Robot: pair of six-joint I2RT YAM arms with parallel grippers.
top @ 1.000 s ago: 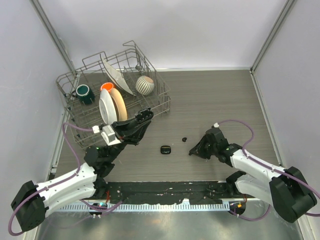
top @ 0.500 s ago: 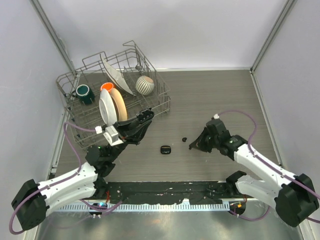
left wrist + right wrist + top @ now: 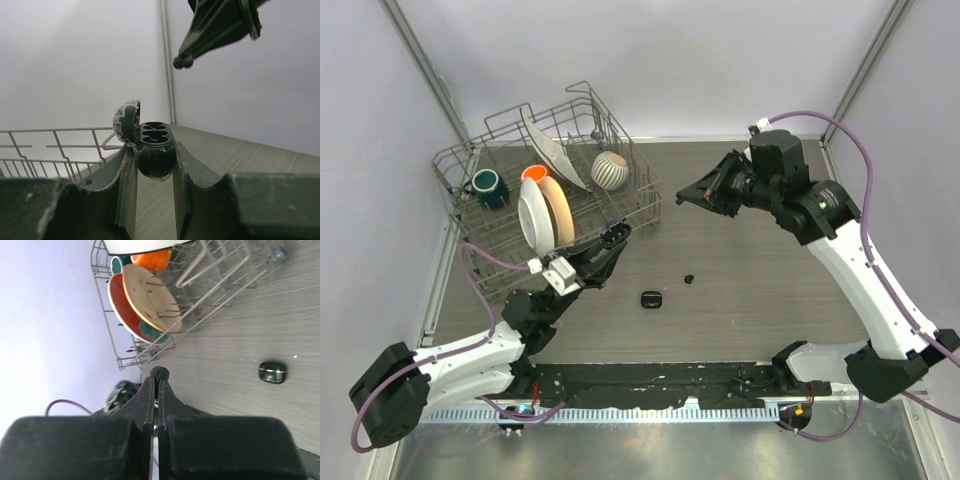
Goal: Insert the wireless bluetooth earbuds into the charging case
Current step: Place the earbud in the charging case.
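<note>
My left gripper [image 3: 616,234] [image 3: 155,152] is shut on the charging case [image 3: 155,136], held up off the table. The case's lid stands open to the left and two empty wells face up. My right gripper [image 3: 682,198] [image 3: 159,381] hangs high over the back middle of the table, shut on one black earbud [image 3: 160,373]. That earbud [image 3: 183,62] shows at its tips in the left wrist view, above and right of the case. A second earbud [image 3: 689,278] lies on the table.
A small black oblong thing [image 3: 651,299] [image 3: 272,372] lies on the table left of the loose earbud. The wire dish rack [image 3: 455,158] at the back left holds a green mug [image 3: 487,186], plates [image 3: 545,212] and a striped bowl [image 3: 610,171], close to my left gripper.
My right gripper shut on an earbud at the table, then rose and swung back and left with it. The left arm shifted slightly with the case.
</note>
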